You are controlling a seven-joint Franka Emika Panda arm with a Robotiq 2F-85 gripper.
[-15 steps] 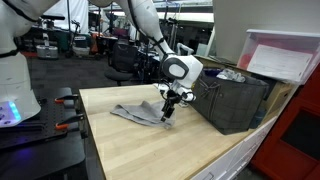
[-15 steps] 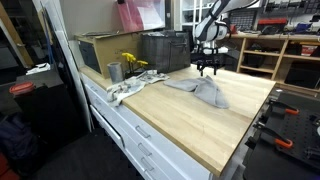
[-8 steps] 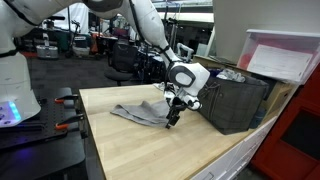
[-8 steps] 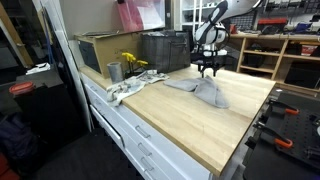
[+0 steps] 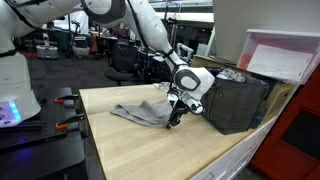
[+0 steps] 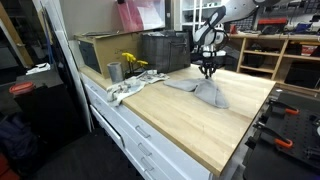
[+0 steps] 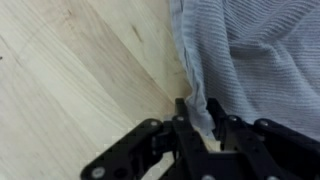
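A grey knitted cloth (image 5: 138,112) lies crumpled on the wooden table (image 5: 130,150), and shows in both exterior views (image 6: 205,92). My gripper (image 5: 172,121) is down at the end of the cloth nearest the dark crate, pointing down at a slight tilt. In the wrist view the cloth (image 7: 250,50) fills the upper right, and its folded edge runs down between my two black fingers (image 7: 184,112). The gripper (image 7: 198,118) is closing on that edge, right at the table surface.
A dark mesh crate (image 5: 235,100) stands just beyond the gripper, at the table's back (image 6: 165,50). Along the same side stand a metal cup (image 6: 114,72), yellow objects (image 6: 130,62) and a pale rag (image 6: 125,88). Shelving (image 6: 275,55) stands behind the table.
The gripper has dropped onto the cloth's edge and its fingers are coming together on it. The arm has shifted slightly toward the crate. The cloth lies where it was.
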